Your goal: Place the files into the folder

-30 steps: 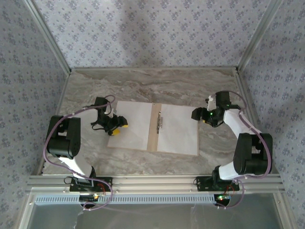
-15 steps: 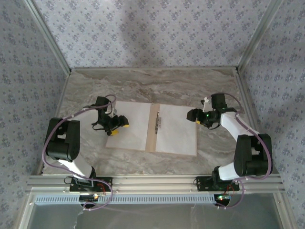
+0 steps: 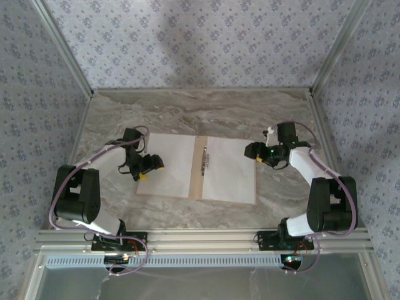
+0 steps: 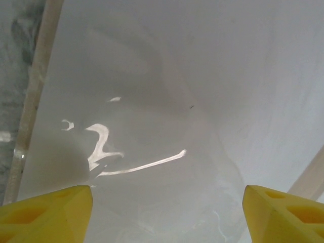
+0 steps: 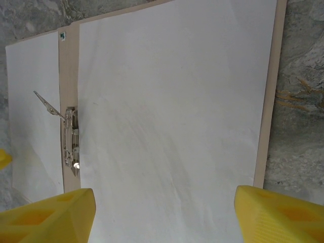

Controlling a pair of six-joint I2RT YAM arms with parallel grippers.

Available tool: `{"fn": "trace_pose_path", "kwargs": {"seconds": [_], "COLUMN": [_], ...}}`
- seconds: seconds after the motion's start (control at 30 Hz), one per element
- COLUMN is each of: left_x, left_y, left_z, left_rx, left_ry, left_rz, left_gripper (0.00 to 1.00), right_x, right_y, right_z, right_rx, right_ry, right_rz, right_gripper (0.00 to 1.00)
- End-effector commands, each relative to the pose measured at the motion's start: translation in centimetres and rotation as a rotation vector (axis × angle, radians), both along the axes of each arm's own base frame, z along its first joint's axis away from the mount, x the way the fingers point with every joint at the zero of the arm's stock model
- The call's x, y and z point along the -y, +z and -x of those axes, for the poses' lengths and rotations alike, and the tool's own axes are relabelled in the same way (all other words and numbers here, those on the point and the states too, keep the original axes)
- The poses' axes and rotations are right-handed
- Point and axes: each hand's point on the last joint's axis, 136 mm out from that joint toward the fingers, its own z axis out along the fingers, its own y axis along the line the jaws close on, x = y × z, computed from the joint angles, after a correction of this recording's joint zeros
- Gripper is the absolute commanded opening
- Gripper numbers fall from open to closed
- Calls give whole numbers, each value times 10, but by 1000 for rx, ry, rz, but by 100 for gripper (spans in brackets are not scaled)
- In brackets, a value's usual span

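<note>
- Folder (image 3: 196, 185): open and flat on the marbled counter (image 3: 187, 115), centre of the top frame, with a metal clip (image 3: 205, 159) on the spine.
- Left file (image 3: 170, 164), right file (image 3: 231, 172): one white sheet on each leaf, a tan border showing at the edges.
- Left pincer (image 3: 149, 170): at the folder's left edge, yellow pads (image 4: 45, 212) spread wide over the left file. Contact with the paper is unclear.
- Right pincer (image 3: 252, 152): at the folder's upper right edge, jaws wide apart, holding nothing.

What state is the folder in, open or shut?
The folder is open: both halves lie flat on the table, a white sheet on each, the metal clip uncovered.
</note>
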Motion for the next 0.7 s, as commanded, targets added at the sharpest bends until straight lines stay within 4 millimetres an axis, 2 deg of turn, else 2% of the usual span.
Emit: {"fn": "trace_pose_path", "kwargs": {"seconds": [0.0,0.3,0.4,0.57,0.67], "left_x": [1,19,17,18,17], "left_y": [-8,-22,-22,-11,4], "left_z": [15,38,43,48,45], "left_rx": [-31,-61,-66,-52,-20], "left_ry": [9,-3,-3,-3,-5], "left_rz": [-18,-25,-43,-50,-48], "left_gripper": [76,74,74,74,74], "right_x": [-6,-6,-6,-6,-5], "right_y": [8,13,13,13,14], "right_z": [2,2,2,4,4], "right_rx": [10,21,22,21,23], "right_ry": [8,10,12,14,10], "right_rz": [-34,-38,-39,-39,-39], "right_gripper": [74,75,74,74,75]}}
